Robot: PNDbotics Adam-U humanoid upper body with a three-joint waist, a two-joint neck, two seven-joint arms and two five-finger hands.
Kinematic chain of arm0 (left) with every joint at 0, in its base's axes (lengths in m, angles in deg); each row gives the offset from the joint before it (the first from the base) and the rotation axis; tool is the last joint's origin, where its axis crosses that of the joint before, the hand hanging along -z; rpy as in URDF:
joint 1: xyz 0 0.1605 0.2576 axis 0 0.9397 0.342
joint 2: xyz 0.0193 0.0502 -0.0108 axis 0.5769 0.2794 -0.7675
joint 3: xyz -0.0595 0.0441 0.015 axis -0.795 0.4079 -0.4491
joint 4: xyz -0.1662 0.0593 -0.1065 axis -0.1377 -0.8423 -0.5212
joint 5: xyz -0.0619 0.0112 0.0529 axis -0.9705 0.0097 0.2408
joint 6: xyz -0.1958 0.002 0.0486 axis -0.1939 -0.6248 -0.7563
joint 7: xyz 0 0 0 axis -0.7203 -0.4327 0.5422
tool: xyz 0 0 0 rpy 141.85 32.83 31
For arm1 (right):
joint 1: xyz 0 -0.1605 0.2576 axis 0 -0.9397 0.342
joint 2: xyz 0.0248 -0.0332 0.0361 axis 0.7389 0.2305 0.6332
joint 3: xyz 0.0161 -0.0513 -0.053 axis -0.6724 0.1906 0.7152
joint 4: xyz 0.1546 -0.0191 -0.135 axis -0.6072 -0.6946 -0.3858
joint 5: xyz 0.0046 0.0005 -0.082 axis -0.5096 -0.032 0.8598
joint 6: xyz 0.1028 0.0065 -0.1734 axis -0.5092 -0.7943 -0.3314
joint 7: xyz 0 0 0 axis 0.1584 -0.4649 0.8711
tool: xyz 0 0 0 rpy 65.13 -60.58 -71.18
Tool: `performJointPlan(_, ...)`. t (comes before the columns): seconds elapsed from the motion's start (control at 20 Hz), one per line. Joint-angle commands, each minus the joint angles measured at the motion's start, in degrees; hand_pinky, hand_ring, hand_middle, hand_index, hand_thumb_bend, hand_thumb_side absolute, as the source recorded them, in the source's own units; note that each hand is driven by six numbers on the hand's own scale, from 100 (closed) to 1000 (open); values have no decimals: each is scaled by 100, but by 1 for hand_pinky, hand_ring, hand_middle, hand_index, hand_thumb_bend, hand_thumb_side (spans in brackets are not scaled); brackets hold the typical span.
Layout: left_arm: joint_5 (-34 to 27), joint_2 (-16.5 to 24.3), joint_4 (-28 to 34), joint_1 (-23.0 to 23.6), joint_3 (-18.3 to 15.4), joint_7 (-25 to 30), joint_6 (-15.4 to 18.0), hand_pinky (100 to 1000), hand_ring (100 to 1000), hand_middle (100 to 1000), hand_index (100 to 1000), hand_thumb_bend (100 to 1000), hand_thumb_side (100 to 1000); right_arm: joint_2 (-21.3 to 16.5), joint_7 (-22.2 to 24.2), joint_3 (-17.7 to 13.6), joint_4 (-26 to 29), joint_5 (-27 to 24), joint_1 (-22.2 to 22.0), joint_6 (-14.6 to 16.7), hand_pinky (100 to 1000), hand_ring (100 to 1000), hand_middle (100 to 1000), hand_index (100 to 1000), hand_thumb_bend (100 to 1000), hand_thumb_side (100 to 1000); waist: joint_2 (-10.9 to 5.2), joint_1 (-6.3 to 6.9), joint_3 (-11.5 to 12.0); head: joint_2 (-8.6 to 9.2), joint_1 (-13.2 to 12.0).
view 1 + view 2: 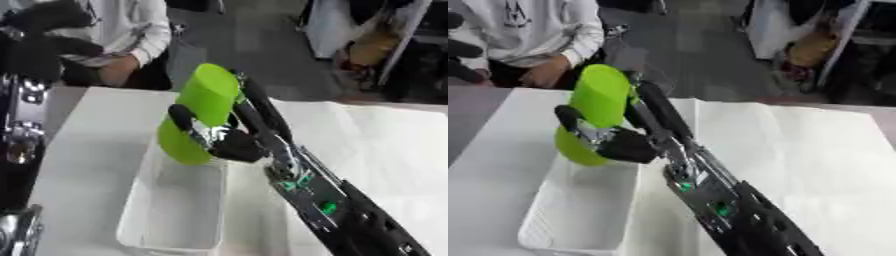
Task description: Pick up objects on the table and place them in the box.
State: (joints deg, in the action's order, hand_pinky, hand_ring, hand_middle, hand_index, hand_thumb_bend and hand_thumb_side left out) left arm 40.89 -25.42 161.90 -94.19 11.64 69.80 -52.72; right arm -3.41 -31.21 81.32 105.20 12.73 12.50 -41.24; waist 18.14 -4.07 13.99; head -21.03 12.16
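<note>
My right hand (234,142) holds a lime-green cylinder (199,112), thumb on its near side and fingers (259,107) curled along its far side. The cylinder is tilted, its lower end hanging over the far end of the white box (144,220). The box is a long, shallow tray lying on the white table (385,150), and nothing shows inside it. My right arm (728,210) comes in from the lower right. My left hand (44,35) is raised at the upper left, dark and blurred.
A silver and black part of my left arm (19,135) runs down the left edge. A person in a white top (535,25) sits behind the table's far left edge. White table surface spreads to the right of the box.
</note>
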Motion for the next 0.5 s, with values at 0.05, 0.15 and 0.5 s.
performJointPlan(0.05,56,-33,83,-113,22,69,7,520,624,743,855,179,958,-19,-45,-29,-75,128,137,101,100,100,100,244,100,790,-84,2,29,105,90)
performJointPlan(0.15,72,-45,83,-129,24,85,7,520,624,743,855,179,958,-5,-71,-31,-154,209,124,145,100,100,100,244,100,791,-79,-15,42,105,82)
performJointPlan(0.5,102,-33,83,-133,21,99,-2,520,624,743,855,179,959,22,-131,-43,-301,492,77,186,100,100,100,246,100,805,-74,-47,37,69,36)
